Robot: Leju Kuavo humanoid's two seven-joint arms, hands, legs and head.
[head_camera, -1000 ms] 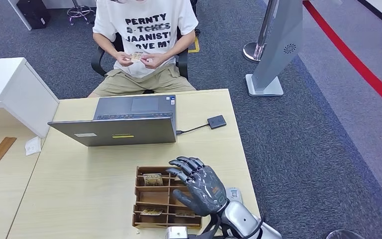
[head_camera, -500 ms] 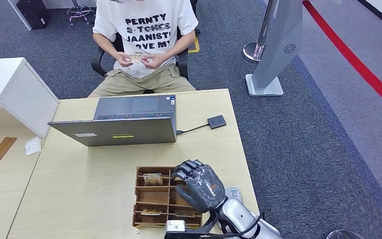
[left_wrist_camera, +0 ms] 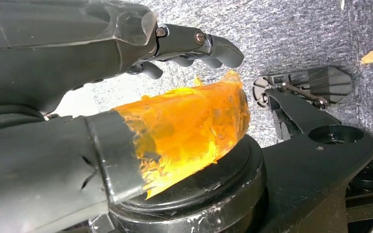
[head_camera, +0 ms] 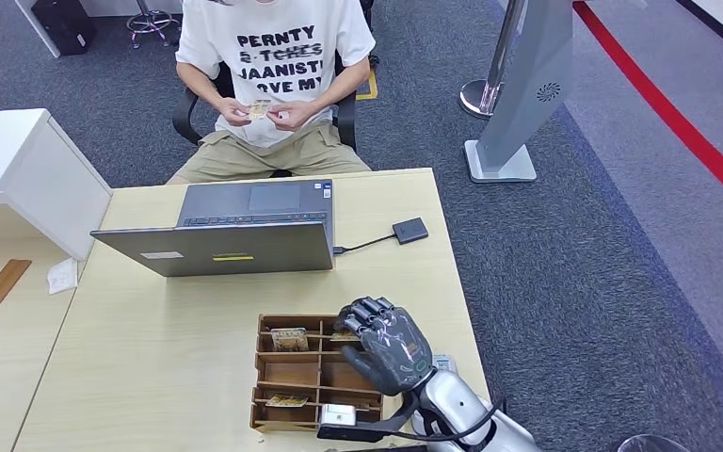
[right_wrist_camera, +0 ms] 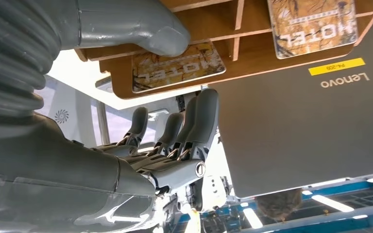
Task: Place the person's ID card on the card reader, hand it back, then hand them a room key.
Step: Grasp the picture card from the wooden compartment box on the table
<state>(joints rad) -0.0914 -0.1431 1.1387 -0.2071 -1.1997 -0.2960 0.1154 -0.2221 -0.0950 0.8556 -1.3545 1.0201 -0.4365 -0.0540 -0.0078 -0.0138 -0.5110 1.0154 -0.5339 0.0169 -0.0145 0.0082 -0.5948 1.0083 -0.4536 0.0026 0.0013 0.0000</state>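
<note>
Wooden divided tray [head_camera: 273, 375], near edge of table [head_camera: 151, 348]: one hotel key card [head_camera: 289, 339] in far-left compartment, another [head_camera: 286, 401] in a nearer one; further card [right_wrist_camera: 177, 65] beneath the thumb in the right wrist view. Right hand [head_camera: 386, 344]: over tray's right side, fingers bent and apart, holding nothing. Left hand [left_wrist_camera: 141, 43]: hanging above carpet, fingers loosely spread, nothing held. Gold-coloured card [head_camera: 260, 108]: in seated person's [head_camera: 273, 56] hands. Card reader [head_camera: 410, 230]: beside laptop [head_camera: 235, 231].
</note>
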